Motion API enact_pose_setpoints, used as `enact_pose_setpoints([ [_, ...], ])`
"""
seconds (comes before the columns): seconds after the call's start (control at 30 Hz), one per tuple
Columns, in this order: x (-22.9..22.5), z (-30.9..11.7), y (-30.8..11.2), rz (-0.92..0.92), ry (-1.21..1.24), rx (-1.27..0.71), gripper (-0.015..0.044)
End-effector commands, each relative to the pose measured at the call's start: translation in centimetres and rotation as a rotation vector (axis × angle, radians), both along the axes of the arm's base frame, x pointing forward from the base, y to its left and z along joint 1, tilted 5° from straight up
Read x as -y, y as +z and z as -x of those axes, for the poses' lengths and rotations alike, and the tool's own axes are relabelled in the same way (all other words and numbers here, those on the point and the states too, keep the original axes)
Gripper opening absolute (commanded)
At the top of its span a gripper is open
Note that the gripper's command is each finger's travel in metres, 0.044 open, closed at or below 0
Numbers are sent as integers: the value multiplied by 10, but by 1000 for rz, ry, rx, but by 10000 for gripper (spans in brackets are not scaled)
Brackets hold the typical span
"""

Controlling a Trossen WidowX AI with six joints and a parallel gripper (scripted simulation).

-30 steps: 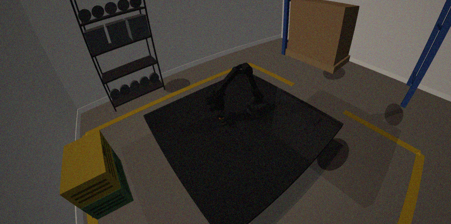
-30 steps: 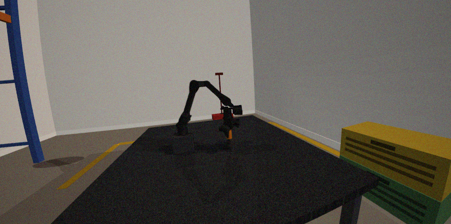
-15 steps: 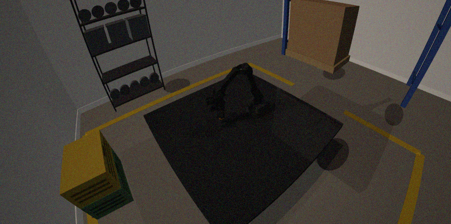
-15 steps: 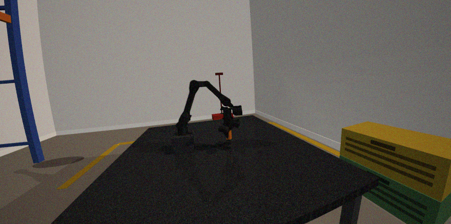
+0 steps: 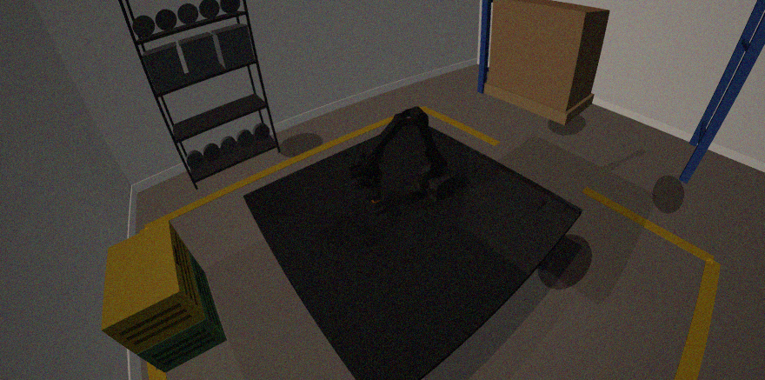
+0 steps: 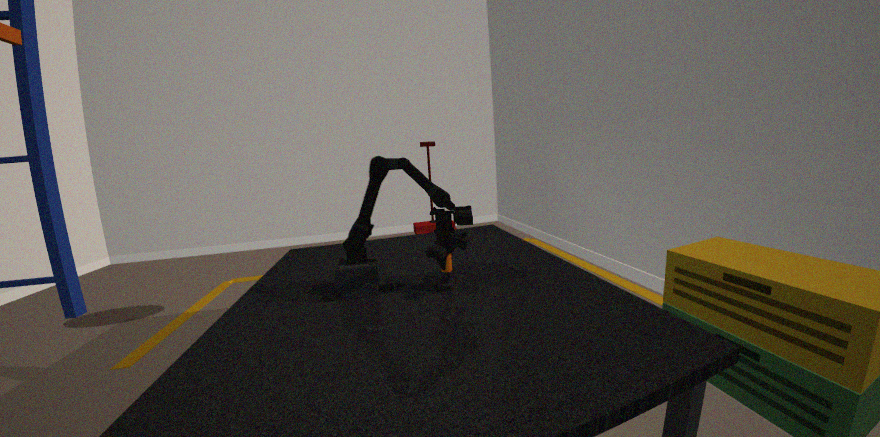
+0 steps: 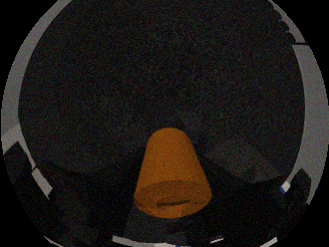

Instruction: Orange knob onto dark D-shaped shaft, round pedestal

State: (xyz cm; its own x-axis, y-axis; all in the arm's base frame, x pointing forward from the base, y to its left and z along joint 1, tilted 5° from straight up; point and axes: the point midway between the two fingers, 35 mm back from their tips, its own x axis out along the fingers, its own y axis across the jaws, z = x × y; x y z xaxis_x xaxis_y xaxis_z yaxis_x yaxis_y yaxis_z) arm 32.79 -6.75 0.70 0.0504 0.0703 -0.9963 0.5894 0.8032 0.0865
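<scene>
The orange knob (image 5: 375, 201) (image 6: 449, 263) (image 7: 170, 174) is a tapered cylinder, seen from above in the wrist view with its wide end toward the camera. My gripper (image 6: 448, 255) (image 7: 168, 153) points down and is shut on the knob, with dark fingers on its two sides. In the exterior view the knob's lower part shows below the fingers, close above or at the table height; I cannot tell which. The round pedestal and the dark shaft cannot be made out against the black table top. The knob's hole and flat side are hidden.
The black table top (image 5: 407, 281) (image 6: 419, 347) lies under the arm, whose base (image 6: 357, 271) stands to the left of the gripper in the exterior view. Yellow and green crates, a dark shelf and a large brown box stand off the table.
</scene>
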Motion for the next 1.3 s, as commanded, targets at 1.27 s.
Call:
enact_pose_setpoints([
  [1.27, 0, -1, 0, -10, -214, -12, 0],
])
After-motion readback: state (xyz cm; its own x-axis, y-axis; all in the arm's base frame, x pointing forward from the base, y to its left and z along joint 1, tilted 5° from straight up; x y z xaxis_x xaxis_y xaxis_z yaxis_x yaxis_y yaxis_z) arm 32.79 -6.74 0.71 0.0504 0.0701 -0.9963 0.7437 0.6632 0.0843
